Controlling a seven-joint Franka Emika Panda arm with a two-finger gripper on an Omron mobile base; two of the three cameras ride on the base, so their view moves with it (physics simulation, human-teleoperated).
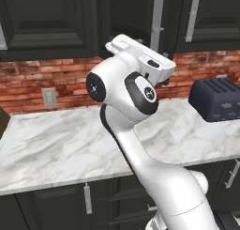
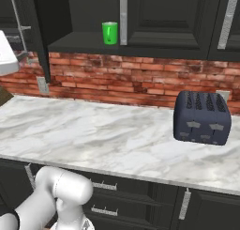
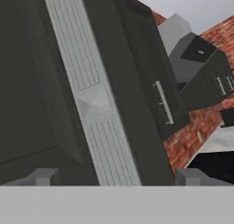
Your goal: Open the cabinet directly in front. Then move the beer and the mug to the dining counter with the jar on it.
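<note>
Charcoal cabinet point(image 2: 154, 18) door hangs open, exposing the mug point(image 2: 109, 33); the tool point(image 3: 116, 175) straddles its handle point(image 3: 93, 99), tips wide.

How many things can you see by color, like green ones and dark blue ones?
Green: 1, the mug on the cabinet shelf.
Dark blue: 1, the toaster on the marble worktop.
Total: 2

You get flat, even rendered light, soft blur throughout, the cabinet point(image 2: 164, 18) nearly black, and no glare on the counter point(image 2: 117, 140).
</note>
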